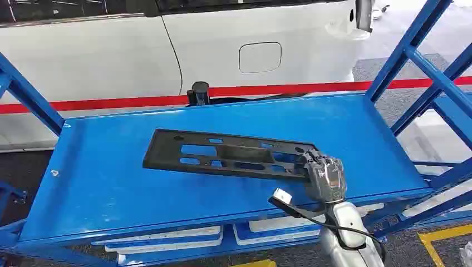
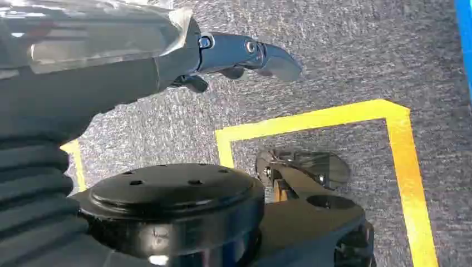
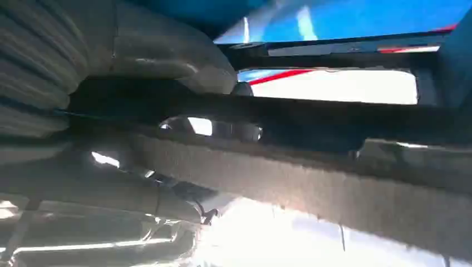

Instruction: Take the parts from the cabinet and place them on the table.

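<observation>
A long, flat black plastic part [image 1: 222,156] w/ rectangular cutouts lies on a glossy blue metal shelf [image 1: 111,183]. The right hand [image 1: 324,177] grips its right end, fingers wrapped over the edge. In the right wrist view the part [image 3: 334,183] is a blurred dark bar. The left hand [image 2: 167,55] hangs over speckled grey floor [image 2: 345,61] w/ yellow tape [image 2: 401,167], fingers apart, holding nothing. A white car [image 1: 167,50] stands behind the shelf.

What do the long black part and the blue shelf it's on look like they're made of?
The black part looks like moulded plastic: matte, dark, with formed slots and ribs and no shine. The right hand grips its end. The blue shelf looks like painted sheet metal: smooth, glossy, with soft reflections and a folded front edge. Neither can be confirmed from looks alone.
</observation>
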Robot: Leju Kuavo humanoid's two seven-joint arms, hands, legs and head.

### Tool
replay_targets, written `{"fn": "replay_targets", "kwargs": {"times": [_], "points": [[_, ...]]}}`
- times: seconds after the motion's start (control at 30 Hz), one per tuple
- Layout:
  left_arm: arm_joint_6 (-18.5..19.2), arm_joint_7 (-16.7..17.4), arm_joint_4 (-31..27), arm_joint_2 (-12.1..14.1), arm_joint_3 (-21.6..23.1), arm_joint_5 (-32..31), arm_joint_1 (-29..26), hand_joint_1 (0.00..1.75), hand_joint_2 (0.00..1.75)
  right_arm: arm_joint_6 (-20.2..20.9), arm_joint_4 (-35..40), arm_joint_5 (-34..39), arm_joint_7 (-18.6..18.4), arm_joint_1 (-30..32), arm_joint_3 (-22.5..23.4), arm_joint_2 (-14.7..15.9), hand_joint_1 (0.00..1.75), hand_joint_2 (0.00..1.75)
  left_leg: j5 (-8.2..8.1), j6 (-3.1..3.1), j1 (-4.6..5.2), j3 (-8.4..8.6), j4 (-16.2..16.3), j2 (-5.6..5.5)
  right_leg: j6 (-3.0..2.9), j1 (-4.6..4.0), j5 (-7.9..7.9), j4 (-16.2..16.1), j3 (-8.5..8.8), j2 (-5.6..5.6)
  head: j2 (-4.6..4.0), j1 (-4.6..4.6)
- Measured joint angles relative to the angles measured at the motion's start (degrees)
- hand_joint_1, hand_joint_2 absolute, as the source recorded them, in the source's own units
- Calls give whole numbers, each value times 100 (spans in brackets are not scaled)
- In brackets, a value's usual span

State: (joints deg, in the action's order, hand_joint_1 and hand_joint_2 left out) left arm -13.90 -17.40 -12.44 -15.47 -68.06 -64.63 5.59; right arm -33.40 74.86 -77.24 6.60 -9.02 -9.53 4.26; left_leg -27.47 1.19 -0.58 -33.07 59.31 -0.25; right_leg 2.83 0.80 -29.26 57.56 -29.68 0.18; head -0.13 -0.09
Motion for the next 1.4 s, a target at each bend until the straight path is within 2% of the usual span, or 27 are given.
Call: {"fn": "replay_targets", "kwargs": {"times": [0.17,0.4,0.5,0.67,0.87,0.93,1.03,1.17,1.3,1.4], "points": [[-98,33,0,-11,0,35,0,0,175,-339,282,879,361,206,20,-96,175,175,2,0,0,-10,0,0,1,0,2,1,9,0,0,0],[-109,41,0,-15,0,41,0,0,175,-367,507,1050,467,317,22,-157,175,175,1,0,0,-15,0,1,1,0,2,1,2,0,0,0],[-184,90,0,-18,0,33,-1,0,175,-415,720,2040,971,459,20,-177,175,175,2,0,0,-20,0,-4,1,1,2,1,0,-3,0,0],[-216,90,0,-24,4,-11,0,0,175,-402,1480,3685,1810,792,13,-208,175,175,1,0,1,-25,-1,-2,1,1,1,1,-4,-2,0,0],[-216,90,0,-24,4,-11,2,0,175,-369,1958,3901,1925,957,13,-229,175,175,1,0,0,-25,-1,0,0,0,1,0,-8,-2,0,0],[-216,90,0,-24,4,-11,2,0,175,-270,2022,4114,2026,973,13,-229,175,175,1,0,0,-23,-1,0,1,0,1,0,-7,-2,0,0],[-216,92,0,-24,7,-9,2,0,175,36,2184,4910,2324,1042,15,-234,175,175,1,0,1,-23,-1,-3,1,1,1,0,-6,-2,0,0],[-254,131,0,-24,4,39,9,0,175,679,2442,6140,2662,1095,98,-291,175,175,1,0,1,-24,0,0,1,1,1,1,-5,-2,0,0],[-315,142,0,-24,2,103,14,0,175,1010,2619,6544,2708,1091,241,-450,175,175,1,0,1,-24,-1,2,1,1,1,0,-7,-2,0,-2],[-341,142,0,-26,2,111,14,0,175,1117,2704,6806,2531,1068,409,-584,175,175,1,0,0,-23,-1,-1,0,0,1,1,-9,-2,0,0]]}}
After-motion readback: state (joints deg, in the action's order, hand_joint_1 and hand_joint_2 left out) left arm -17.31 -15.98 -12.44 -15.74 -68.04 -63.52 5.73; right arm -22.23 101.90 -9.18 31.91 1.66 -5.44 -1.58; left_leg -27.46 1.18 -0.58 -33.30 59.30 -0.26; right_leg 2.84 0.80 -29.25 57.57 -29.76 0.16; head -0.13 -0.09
